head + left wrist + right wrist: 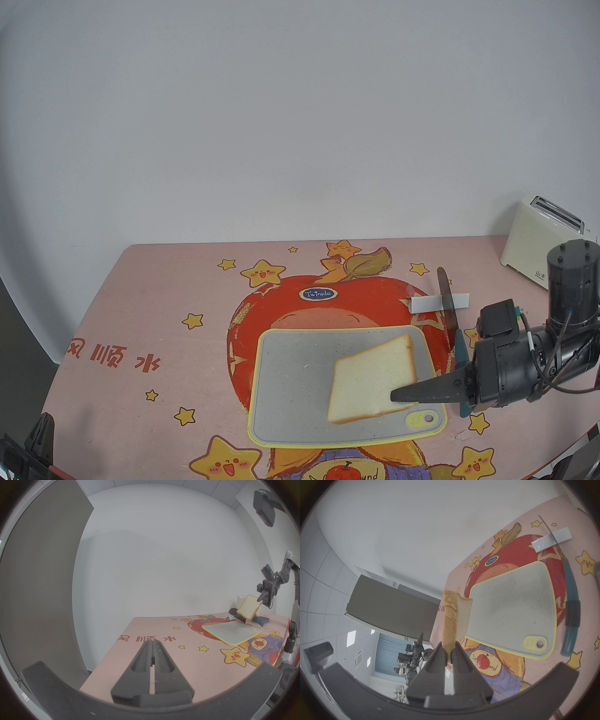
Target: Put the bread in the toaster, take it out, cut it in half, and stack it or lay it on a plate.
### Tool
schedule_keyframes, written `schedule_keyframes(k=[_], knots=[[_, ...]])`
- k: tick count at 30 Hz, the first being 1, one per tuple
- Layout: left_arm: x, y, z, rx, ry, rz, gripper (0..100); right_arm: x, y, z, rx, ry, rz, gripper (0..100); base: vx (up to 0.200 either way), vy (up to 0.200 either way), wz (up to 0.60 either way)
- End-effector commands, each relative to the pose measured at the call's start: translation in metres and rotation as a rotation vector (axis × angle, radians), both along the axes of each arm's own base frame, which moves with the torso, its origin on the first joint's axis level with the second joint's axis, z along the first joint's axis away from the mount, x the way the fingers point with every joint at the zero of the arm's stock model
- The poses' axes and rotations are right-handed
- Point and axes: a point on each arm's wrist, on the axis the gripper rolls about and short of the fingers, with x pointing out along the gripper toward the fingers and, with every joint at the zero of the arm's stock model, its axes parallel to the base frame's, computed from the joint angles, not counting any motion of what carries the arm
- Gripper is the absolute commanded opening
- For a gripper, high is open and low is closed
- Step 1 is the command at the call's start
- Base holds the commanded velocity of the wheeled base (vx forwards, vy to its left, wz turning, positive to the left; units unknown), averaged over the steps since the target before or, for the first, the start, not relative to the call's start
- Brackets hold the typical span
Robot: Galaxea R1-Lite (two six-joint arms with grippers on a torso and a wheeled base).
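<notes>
My right gripper point(400, 395) is shut on the edge of a slice of bread point(370, 379) and holds it in the air above the grey cutting board point(294, 375) with the yellow rim. In the right wrist view the bread point(452, 620) stands edge-on between the fingers point(440, 658), with the board point(512, 605) below. The white toaster point(542, 242) stands at the table's far right. A knife point(449, 306) with a teal handle lies just right of the board. My left gripper point(152, 645) is shut with nothing in it, hanging off the table's left corner.
A white block lies under the knife blade. The pink table point(156, 325) has free room on its left half. A white wall rises behind the table's far edge.
</notes>
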Motion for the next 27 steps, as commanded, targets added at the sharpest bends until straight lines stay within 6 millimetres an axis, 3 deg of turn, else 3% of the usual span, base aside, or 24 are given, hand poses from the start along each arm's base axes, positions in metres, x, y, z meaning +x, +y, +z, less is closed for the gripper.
schedule_keyframes(k=[1, 10, 16, 27], knots=[[0.000, 0.000, -0.005, 0.000, 0.001, 0.000, 0, 0.016, 0.008, -0.009, -0.015, 0.036, 0.019, 0, 0.000, 0.000, 0.00], [0.000, 0.000, -0.005, 0.000, 0.001, 0.000, 0, 0.036, 0.024, -0.019, -0.023, 0.071, 0.066, 0, 0.000, 0.000, 0.00], [0.000, 0.000, -0.005, 0.000, 0.001, 0.000, 0, 0.054, 0.026, -0.041, -0.066, 0.101, 0.070, 0, 0.000, 0.000, 0.00], [0.000, 0.000, -0.005, 0.000, 0.001, 0.000, 0, 0.072, 0.024, -0.040, -0.059, 0.092, 0.030, 0, 0.000, 0.000, 0.00]])
